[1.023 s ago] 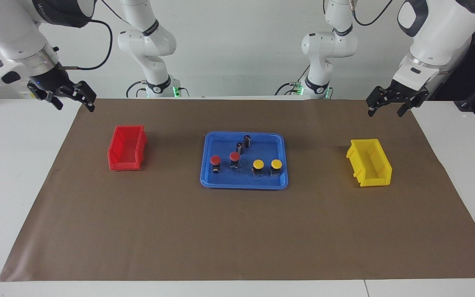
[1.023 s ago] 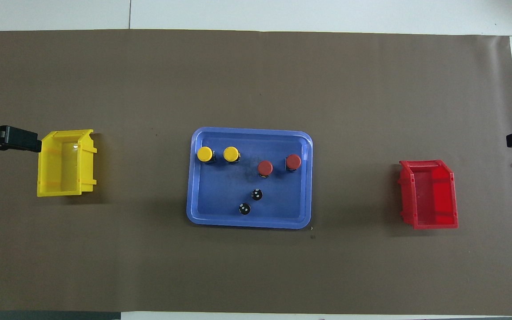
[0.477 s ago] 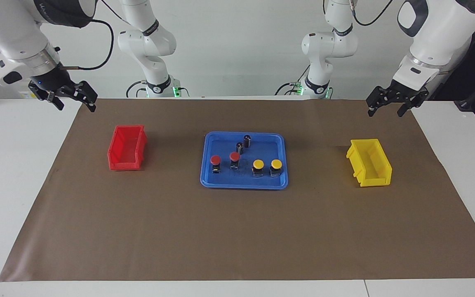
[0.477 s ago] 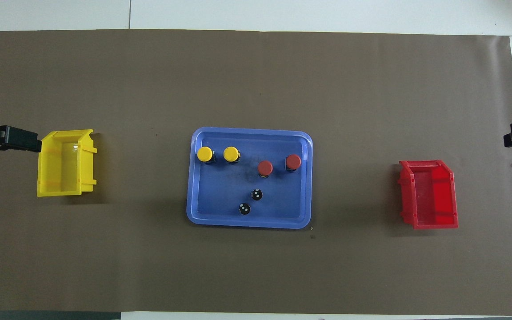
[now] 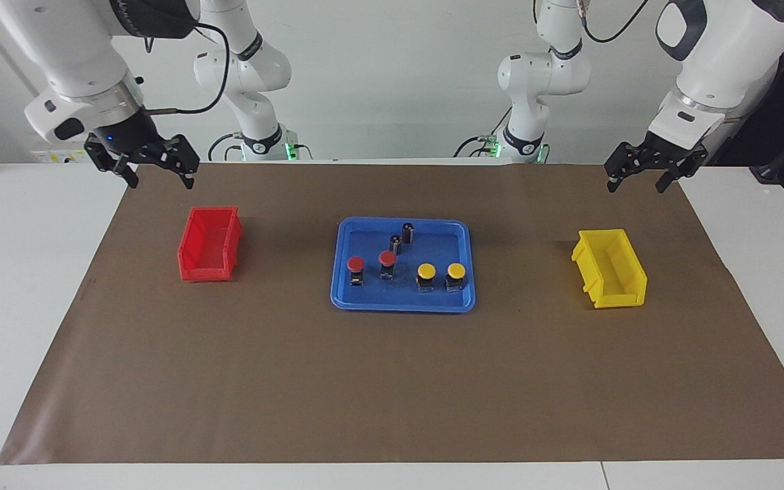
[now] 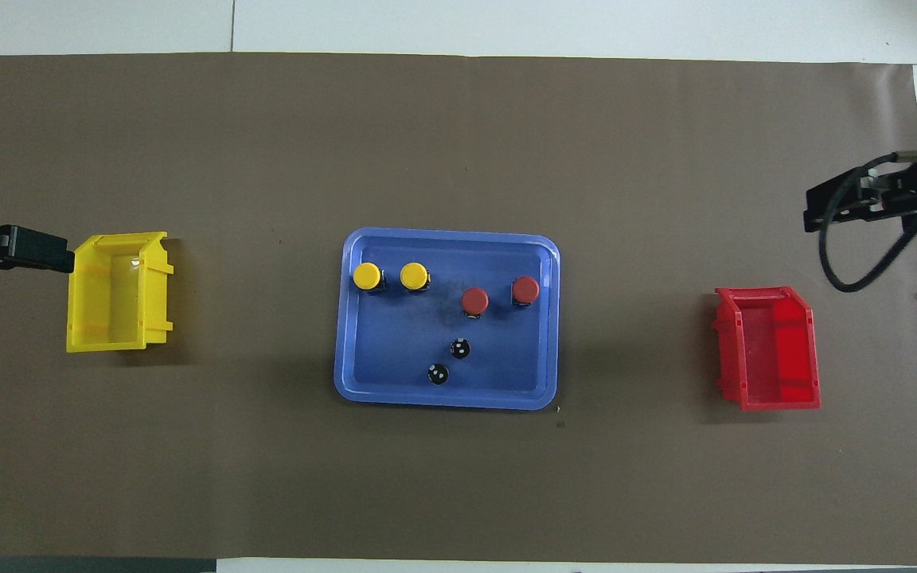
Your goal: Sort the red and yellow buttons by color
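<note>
My right pincer (image 5: 156, 167) hangs with its fingers spread and nothing in them, over the worktop (image 5: 392, 381) edge near the red bin (image 5: 209, 243). My left pincer (image 5: 649, 171) waits, also spread and empty, above the corner by the yellow bin (image 5: 610, 268). Nothing is sorted yet, as I read it: both bins look empty. All four buttons stand in the blue tray (image 5: 402, 301) at mid-worktop, the two red buttons (image 5: 356, 263) (image 5: 387, 258) toward the right arm's end, the two yellow buttons (image 5: 426, 271) (image 5: 456, 271) toward the left arm's. Two dark cylinders (image 5: 407, 230) stand nearer to the robots in the same tray. All four pick-and-drops remain.
</note>
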`<state>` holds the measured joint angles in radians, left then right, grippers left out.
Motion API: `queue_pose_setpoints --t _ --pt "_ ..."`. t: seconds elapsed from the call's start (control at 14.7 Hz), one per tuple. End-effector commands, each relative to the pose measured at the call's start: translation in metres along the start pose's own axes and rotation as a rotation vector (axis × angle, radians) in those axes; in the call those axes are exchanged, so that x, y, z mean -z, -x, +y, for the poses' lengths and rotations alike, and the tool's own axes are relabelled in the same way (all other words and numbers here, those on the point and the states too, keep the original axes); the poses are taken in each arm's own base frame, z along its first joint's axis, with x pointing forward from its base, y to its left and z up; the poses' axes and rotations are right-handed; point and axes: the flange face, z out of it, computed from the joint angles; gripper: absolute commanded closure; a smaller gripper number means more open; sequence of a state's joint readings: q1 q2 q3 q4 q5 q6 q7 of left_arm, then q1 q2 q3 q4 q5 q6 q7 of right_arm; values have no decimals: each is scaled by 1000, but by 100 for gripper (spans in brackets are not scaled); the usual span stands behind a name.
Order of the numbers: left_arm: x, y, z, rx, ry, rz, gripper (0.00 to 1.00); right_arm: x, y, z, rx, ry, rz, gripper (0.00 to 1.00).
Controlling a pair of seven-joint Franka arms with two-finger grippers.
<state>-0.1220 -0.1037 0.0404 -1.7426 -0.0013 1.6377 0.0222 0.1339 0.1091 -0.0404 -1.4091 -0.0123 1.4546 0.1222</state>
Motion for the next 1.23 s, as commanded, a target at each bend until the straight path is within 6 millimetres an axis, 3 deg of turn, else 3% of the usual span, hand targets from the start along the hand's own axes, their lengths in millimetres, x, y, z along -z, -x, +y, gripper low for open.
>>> queue_pose_setpoints --t 0.0,0.07,0.14,0.34,0.41,0.61,0.89,1.16 --pt "4 3 -3 -6 -9 -7 0 -18 -25 -83 -64 -30 47 0" --pt "4 3 -3 -6 -9 -7 0 -31 -27 -118 -65 -45 73 0" --pt "3 3 -3 -6 -9 -8 0 -63 -29 -153 -54 -43 72 0" --pt "4 3 -3 -6 -9 -7 0 -128 -18 -207 -49 -60 97 0" --pt "3 3 -3 -6 -9 -8 0 -152 -10 -213 -42 -70 114 0" --pt "4 3 -3 -6 -9 -7 0 -195 13 -236 -19 -80 127 1" --pt "3 4 -3 -4 -9 -11 0 -230 22 -233 -14 -69 106 6" --pt "1 7 -7 4 -8 -36 0 -243 29 -240 -20 -90 81 12"
